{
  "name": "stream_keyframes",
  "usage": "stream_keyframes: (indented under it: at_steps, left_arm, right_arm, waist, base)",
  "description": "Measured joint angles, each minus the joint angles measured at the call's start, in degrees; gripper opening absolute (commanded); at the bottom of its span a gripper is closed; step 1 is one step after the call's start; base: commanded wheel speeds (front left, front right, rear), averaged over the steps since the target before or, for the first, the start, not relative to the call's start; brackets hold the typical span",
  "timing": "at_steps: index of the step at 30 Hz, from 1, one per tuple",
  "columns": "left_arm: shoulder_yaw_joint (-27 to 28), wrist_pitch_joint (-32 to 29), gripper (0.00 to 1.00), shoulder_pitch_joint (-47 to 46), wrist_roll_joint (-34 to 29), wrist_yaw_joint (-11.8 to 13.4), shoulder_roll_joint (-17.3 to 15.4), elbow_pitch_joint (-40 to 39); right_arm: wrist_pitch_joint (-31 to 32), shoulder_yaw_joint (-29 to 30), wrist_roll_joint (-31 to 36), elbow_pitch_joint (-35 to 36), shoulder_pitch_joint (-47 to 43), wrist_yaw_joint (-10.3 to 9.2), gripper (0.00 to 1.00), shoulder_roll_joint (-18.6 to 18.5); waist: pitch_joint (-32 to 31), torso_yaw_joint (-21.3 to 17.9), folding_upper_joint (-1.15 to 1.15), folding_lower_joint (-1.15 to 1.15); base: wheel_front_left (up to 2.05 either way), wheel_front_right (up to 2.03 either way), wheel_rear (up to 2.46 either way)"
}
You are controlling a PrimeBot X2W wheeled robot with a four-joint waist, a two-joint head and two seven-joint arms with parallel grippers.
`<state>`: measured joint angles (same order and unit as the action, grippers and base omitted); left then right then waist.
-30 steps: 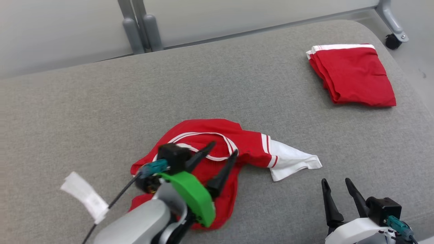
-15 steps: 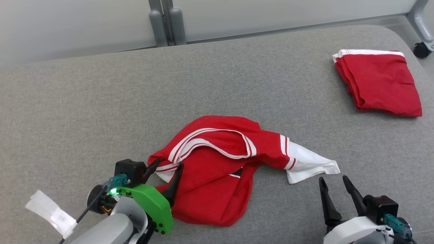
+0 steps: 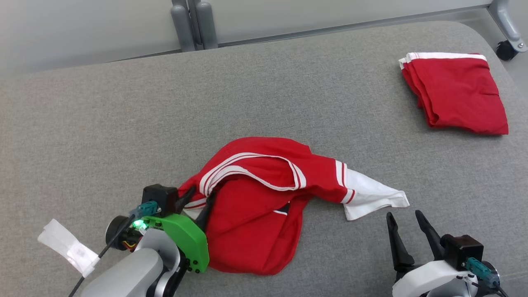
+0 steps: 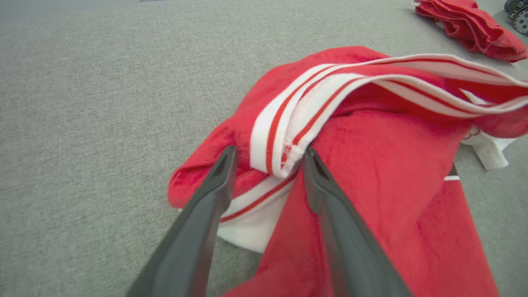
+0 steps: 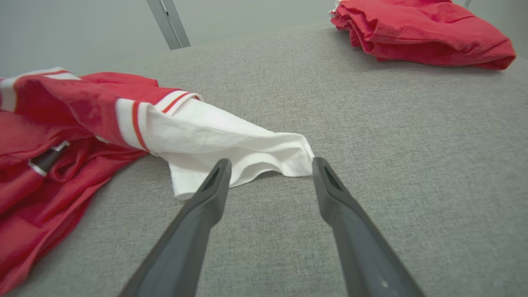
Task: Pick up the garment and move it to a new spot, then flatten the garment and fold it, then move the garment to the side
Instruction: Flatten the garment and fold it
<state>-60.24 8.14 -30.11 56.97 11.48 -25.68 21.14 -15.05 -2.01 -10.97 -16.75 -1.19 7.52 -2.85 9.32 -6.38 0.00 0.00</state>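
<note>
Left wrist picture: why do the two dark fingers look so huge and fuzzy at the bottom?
Left wrist view: the fingers of the left hand sit right by the wide-angle lens, so they loom big and soft-edged; the red-and-white garment beyond looks sharper. Head view: soft, even light with faint shadows.

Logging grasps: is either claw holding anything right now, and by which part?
Nothing is gripped yet. The left claw stands open astride the striped band of the garment; the right claw is open by its white sleeve.
</note>
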Motion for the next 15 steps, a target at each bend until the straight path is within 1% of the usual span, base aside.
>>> stream_keyframes:
  at_steps: [2, 6, 11, 15]
  left_arm:
    - [0.30, 0.59, 0.00, -0.14, 0.01, -0.32, 0.02, 0.10]
    - [1.30, 1.46, 0.00, -1.24, 0.07, -0.15, 0.08, -0.36]
    - [2.44, 2.54, 0.00, -3.44, -0.54, 1.00, -0.13, -1.19]
    - [3.33, 2.54, 0.00, -6.70, -1.79, 2.36, -0.48, -5.04]
  right_arm:
    - [0.00, 0.12, -0.02, 0.01, 0.00, 0.00, 1.00, 0.00]
    - [0.00, 0.22, -0.10, 0.02, -0.01, 0.00, 1.00, 0.00]
    - [0.00, -0.32, -0.63, -0.10, 0.21, 0.00, 1.00, 0.01]
    - [0.00, -0.65, -1.07, -0.27, 0.38, 0.00, 1.00, 0.00]
  waist:
    - [0.03, -0.09, 0.00, 0.00]
    - [-0.01, -0.06, 0.00, 0.00]
    - [0.15, -0.32, 0.00, 0.00]
    - [0.05, -0.91, 0.00, 0.00]
  base:
    - [0.00, 0.00, 0.00]
    - [0.00, 0.00, 0.00]
    - [0.00, 0.00, 0.00]
    - [0.00, 0.00, 0.00]
